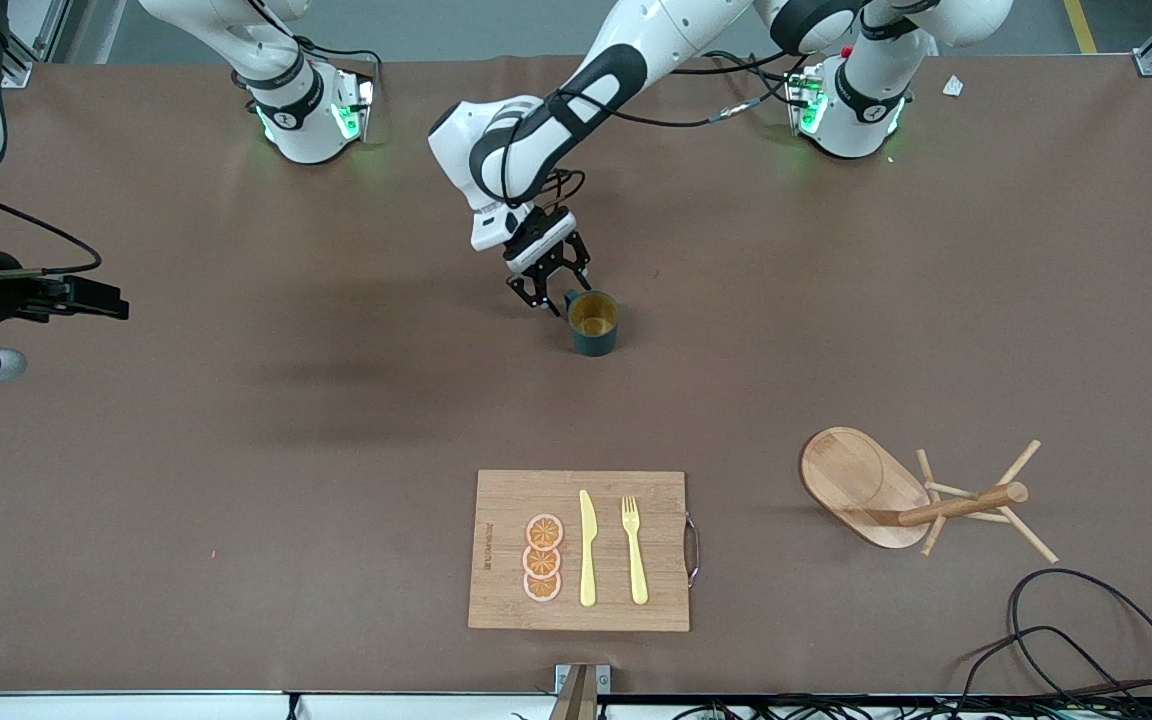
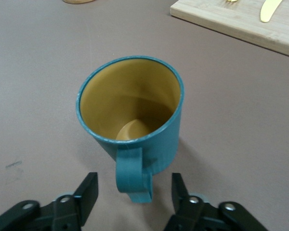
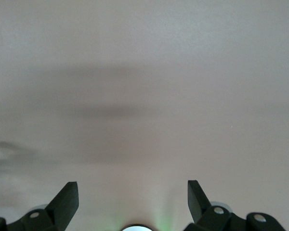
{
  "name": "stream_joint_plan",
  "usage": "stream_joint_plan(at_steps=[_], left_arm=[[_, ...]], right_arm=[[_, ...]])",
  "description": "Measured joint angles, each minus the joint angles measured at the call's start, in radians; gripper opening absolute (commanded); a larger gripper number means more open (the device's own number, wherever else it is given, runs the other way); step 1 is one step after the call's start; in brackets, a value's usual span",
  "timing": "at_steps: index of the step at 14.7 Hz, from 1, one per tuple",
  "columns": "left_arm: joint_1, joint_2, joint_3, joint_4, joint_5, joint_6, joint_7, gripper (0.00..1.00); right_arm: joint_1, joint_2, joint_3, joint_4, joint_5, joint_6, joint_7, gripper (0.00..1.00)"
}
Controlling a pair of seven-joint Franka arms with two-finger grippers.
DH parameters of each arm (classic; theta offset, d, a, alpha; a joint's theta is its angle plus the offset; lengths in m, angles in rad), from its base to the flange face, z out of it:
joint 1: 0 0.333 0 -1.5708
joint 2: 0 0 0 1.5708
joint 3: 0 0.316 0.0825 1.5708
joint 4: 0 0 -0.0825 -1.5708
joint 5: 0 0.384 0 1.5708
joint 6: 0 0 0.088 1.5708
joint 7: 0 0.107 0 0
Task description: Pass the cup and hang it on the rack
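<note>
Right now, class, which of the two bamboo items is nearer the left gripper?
The cutting board, flat and rectangular, holding cutlery. It lies just camera-side of the left gripper; the pegged rack sits further off.

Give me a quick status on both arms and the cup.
Left end effector open, fingers straddling the cup handle, no grip yet. Right end effector open, waiting over bare table. Cup upright mid-table. Rack lying on its side toward left arm's end, nothing in the way.

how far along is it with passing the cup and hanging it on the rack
Barely begun. The cup stands upright on the table; the left gripper has its open fingers either side of the handle, not yet gripping. The right gripper waits open. Lifting, the handover and hanging remain, and the rack appears tipped over.
</note>
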Motion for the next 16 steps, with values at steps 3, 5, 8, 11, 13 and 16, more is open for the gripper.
stream_joint_plan(at_steps=[3, 5, 8, 11, 13, 16], left_arm=[[-0.001, 0.003, 0.003, 0.002, 0.000, 0.000, 0.000, 0.41], [-0.001, 0.006, 0.003, 0.002, 0.000, 0.000, 0.000, 0.25], [-0.001, 0.012, 0.004, 0.002, 0.000, 0.000, 0.000, 0.09], [-0.001, 0.012, 0.007, 0.005, 0.001, 0.000, 0.001, 0.00], [0.000, 0.012, 0.012, 0.012, 0.001, 0.000, 0.003, 0.00], [0.008, -0.001, 0.016, 0.032, 0.001, -0.005, 0.024, 0.00]], right_arm=[[0.000, -0.014, 0.005, 0.007, 0.000, -0.016, 0.019, 1.00], [0.000, -0.034, 0.005, 0.007, 0.000, -0.025, 0.019, 1.00], [0.000, -0.103, 0.005, -0.045, 0.000, -0.020, 0.020, 1.00], [0.000, -0.207, 0.005, -0.145, 0.000, 0.000, 0.020, 1.00], [0.000, -0.261, 0.004, -0.181, 0.000, 0.001, 0.022, 1.00], [0.000, -0.309, 0.003, -0.192, 0.000, 0.001, 0.023, 1.00]])
